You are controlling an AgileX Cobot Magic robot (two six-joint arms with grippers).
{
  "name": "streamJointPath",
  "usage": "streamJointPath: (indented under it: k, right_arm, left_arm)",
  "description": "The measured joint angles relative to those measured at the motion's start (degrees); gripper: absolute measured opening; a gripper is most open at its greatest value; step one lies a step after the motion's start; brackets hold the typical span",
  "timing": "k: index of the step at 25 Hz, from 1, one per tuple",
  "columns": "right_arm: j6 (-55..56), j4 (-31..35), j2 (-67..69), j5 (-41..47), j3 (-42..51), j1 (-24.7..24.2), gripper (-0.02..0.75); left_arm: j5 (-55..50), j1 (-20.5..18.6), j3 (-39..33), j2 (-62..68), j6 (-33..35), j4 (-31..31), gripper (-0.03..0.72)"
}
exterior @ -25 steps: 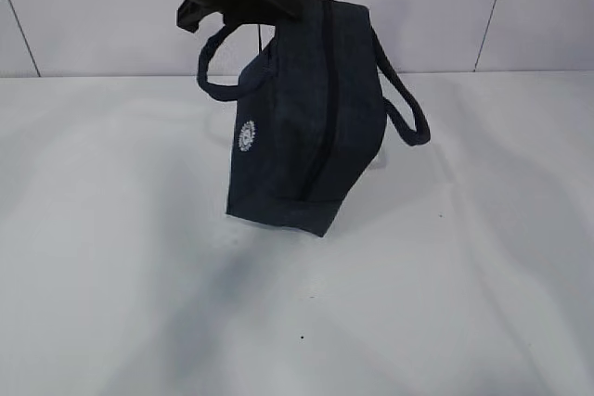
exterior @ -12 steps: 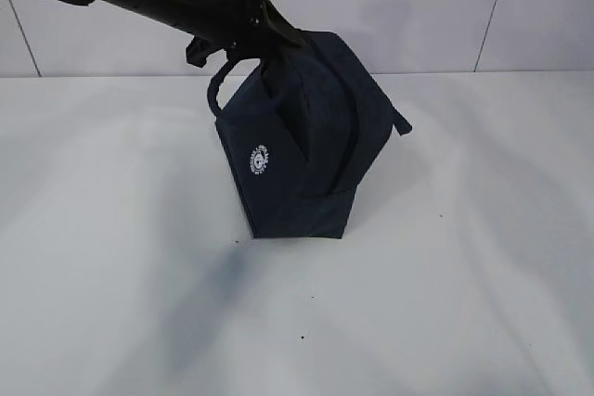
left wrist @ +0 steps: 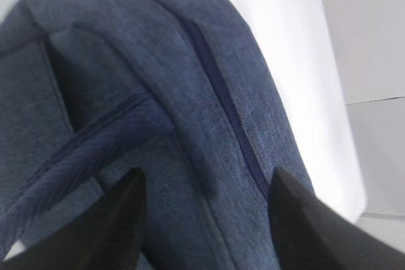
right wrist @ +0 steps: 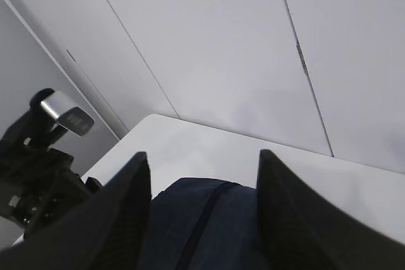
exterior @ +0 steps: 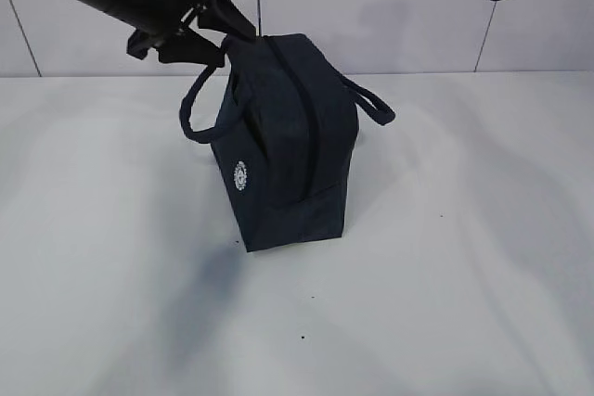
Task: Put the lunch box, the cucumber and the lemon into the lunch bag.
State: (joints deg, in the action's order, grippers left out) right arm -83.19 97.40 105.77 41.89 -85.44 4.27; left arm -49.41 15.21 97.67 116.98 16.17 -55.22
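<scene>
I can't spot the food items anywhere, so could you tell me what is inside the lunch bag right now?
Nothing inside shows: the lunch bag stands on the table with its zipper apparently closed, so its fabric hides any contents.

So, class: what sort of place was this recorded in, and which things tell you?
Probably a lab or test bench: a bare white table, plain panelled walls, and two robot arms, one at the lunch bag.
</scene>
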Motion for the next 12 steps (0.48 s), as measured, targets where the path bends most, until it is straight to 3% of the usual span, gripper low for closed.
streamJointPath:
  k: [7,12]
  right_arm:
    - [8.78,-4.28,-1.96,1.52,0.00,0.00,0.403]
    - [20.45,-21.84,-8.65,2.14,-3.74,0.00,0.403]
  left_arm:
    - [-1.24,-0.24,0.00,-7.64,0.12,14.47,0.400]
    - [-2.00,-0.24,0.00,-15.32,0.37,24.15,0.399]
